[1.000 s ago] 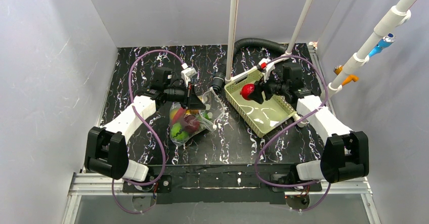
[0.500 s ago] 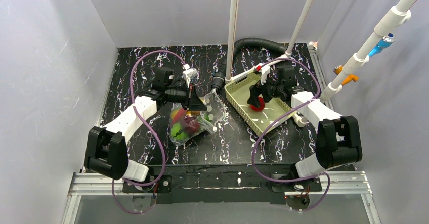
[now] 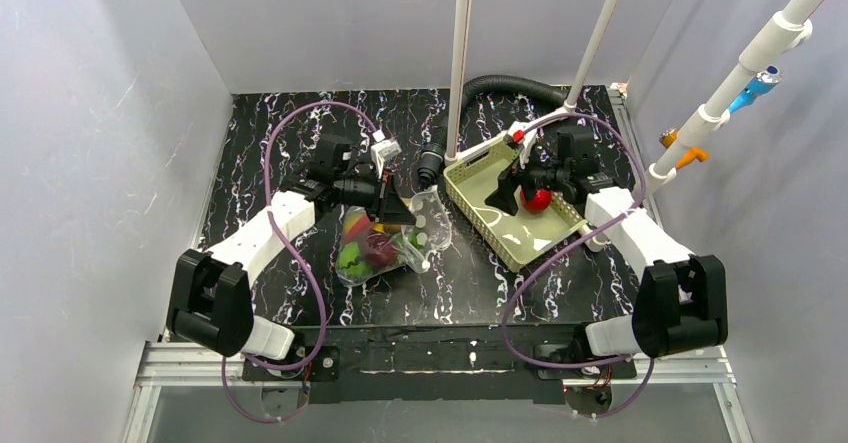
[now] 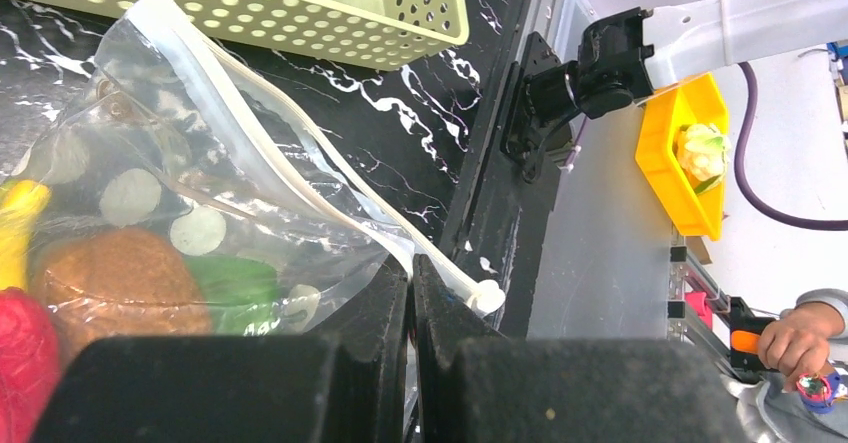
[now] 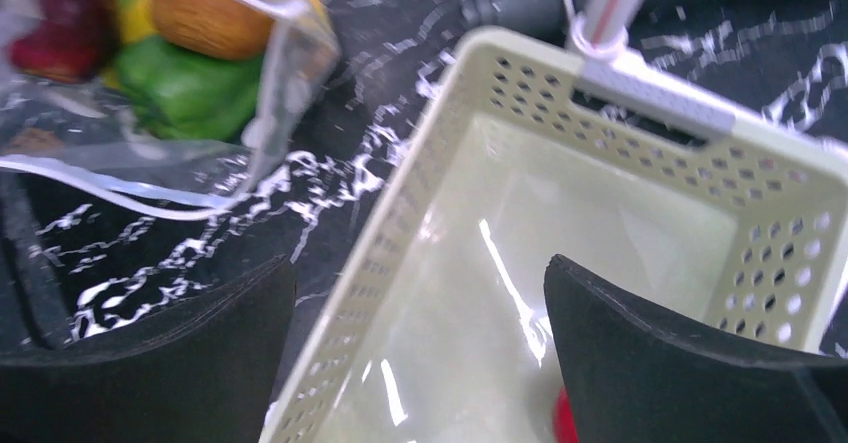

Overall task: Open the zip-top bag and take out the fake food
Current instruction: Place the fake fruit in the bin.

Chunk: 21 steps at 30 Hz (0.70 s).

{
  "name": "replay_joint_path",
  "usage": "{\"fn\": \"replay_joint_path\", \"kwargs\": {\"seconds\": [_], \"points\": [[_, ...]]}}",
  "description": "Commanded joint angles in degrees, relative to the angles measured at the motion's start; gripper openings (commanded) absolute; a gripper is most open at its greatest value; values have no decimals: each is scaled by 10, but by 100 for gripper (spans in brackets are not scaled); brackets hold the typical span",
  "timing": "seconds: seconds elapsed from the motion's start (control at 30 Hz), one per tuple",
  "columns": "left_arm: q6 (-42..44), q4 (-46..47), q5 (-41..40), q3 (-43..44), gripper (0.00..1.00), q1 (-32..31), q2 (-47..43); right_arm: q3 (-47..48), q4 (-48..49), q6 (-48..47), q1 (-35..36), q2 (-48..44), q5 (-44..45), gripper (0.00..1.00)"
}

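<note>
The zip-top bag, clear with white dots, lies on the black marbled table left of centre. It holds fake food: a green piece, a dark red fruit and a yellow piece. My left gripper is shut on the bag's edge by the zip strip, and the left wrist view shows the jaws pinching the plastic. My right gripper hangs open over the pale green basket. A red round fruit lies in the basket beside its fingers, and a sliver of it shows in the right wrist view.
A black corrugated hose curves behind the basket. Two white poles rise at the back. The bag's open mouth faces the basket rim. Beyond the table's edge are a yellow bin and a person's hand.
My right gripper carried the red fruit from the basket's left end toward its middle and opened; the fruit now lies in the basket. My left gripper shifted slightly right, still holding the bag.
</note>
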Motion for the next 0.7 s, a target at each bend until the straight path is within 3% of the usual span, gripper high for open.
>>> {"fn": "replay_joint_path", "kwargs": {"seconds": [0.0,0.27,0.67], "points": [[-6,2,19,-6,0,-21,-29,-1,-31,-60,-2,-38,-151,98],[-81,48,-7,-50,0,-28,-69,-6,-108,-167,19,-51,-293,98],[-182,127,-60,-135,0,-29,-142,-16,-27,-89,168,-15,-205,88]]}}
